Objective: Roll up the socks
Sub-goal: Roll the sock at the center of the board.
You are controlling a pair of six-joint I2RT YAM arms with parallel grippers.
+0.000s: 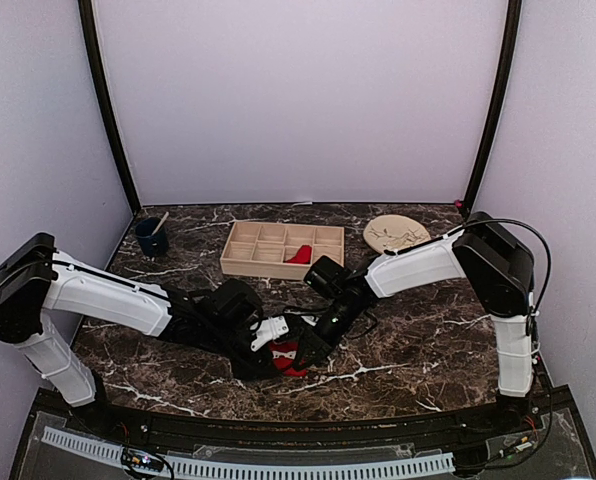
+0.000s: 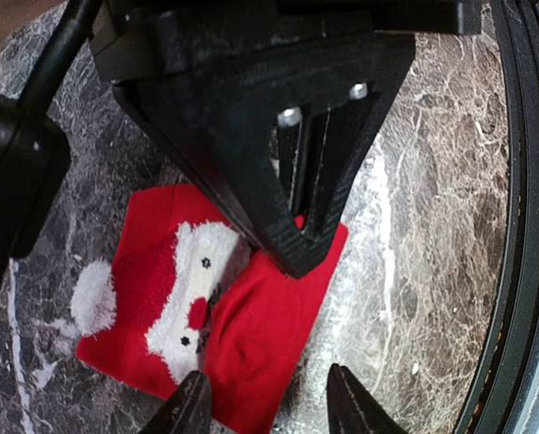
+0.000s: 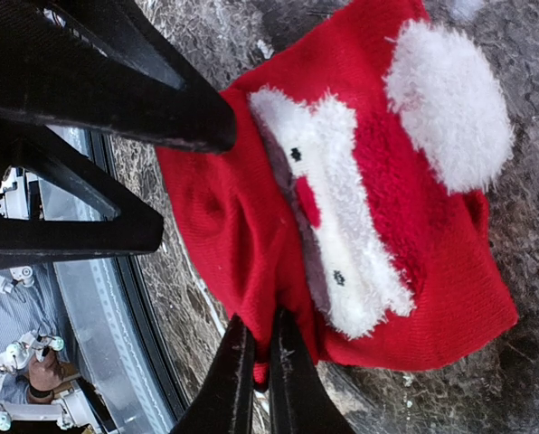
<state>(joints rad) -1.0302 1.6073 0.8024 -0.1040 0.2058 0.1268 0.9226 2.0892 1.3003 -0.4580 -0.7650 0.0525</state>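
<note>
Dark marbled table (image 1: 428,340) bears a red sock (image 2: 269,334) between lilac walls (image 1: 298,100).

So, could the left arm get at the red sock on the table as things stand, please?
Probably yes: the left tool hangs open just above the sock, nothing between them. The right tool, shut on the sock's edge, crowds that spot, though.

- We can read no writing, number, label or brand in any of the three views.
- The red sock (image 2: 260,339) bears only a fluffy white face motif with small dark dots, no lettering.
- Lines on the round wooden disc (image 1: 396,234) are too small for us to read.
</note>
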